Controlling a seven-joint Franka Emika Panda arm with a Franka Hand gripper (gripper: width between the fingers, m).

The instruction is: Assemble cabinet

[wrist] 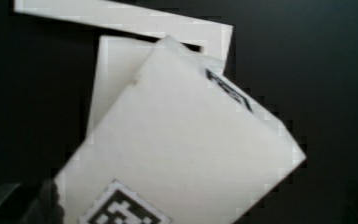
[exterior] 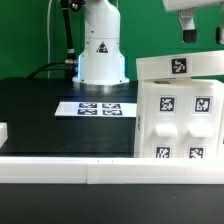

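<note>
The cabinet [exterior: 180, 110] is the big white box at the exterior view's right, with several black-and-white tags on its facing panel and one tag on its slanted top panel [exterior: 180, 66]. My gripper [exterior: 187, 36] hangs just above that top panel at the upper right. Two dark fingers show, and green background is visible between them and the panel. In the wrist view the cabinet [wrist: 185, 140] fills the frame as a tilted white panel with a tag near the jaws, and another white panel [wrist: 140, 30] lies beyond it. The fingers do not show clearly there.
The marker board [exterior: 100, 107] lies on the black table in front of the robot base [exterior: 100, 55]. A white rail [exterior: 90, 172] runs along the table's front edge. A small white piece [exterior: 3, 131] sits at the exterior view's far left.
</note>
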